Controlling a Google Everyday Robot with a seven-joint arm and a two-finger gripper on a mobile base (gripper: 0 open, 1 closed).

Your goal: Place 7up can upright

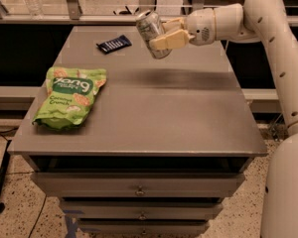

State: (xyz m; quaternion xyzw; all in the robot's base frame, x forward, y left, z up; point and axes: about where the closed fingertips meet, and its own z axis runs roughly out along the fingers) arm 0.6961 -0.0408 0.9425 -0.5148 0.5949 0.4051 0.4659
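The 7up can is a silvery can with a pale label, held in the air above the far middle of the grey table. It is tilted, its shiny top end pointing up and to the left. My gripper is shut on the 7up can, its cream fingers clamped across the can's lower right side. The white arm reaches in from the right. A soft shadow lies on the table below the can.
A green snack bag lies flat at the table's left side. A small dark blue packet lies at the far left, just left of the can. Drawers sit under the tabletop. A railing runs behind the table.
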